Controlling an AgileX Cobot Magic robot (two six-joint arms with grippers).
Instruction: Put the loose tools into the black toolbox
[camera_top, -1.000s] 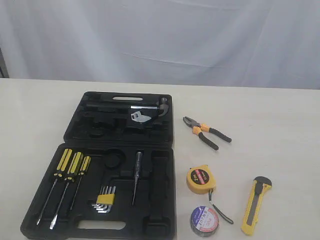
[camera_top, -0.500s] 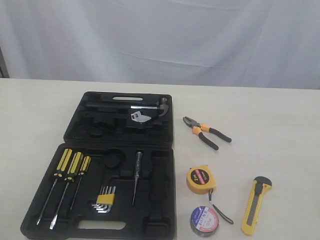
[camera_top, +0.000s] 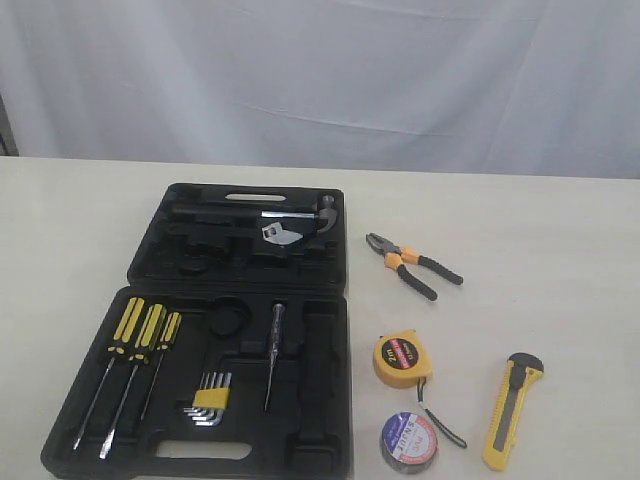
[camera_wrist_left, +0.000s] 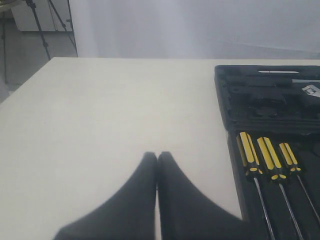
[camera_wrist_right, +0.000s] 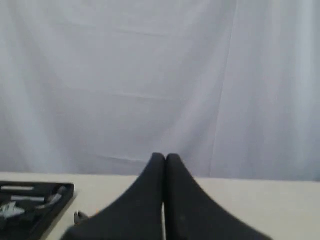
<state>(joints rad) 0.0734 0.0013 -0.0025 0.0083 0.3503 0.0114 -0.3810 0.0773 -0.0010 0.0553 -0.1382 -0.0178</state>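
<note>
Tape roll (camera_top: 408, 442), utility knife (camera_top: 511, 411), tape measure (camera_top: 401, 360) and pliers (camera_top: 413, 265) lie, nearest first, beside the black toolbox (camera_top: 322, 400) on its right-arm side, none inside it. The utility knife's long axis runs roughly parallel to the toolbox edge. Right gripper (camera_wrist_right: 165, 156), judged nearer, and left gripper (camera_wrist_left: 157, 155) are both closed and empty.

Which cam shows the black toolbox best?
Exterior view: both halves of the open black toolbox are in frame. Left wrist view catches only one side strip with the screwdrivers; right wrist view only a corner.
</note>
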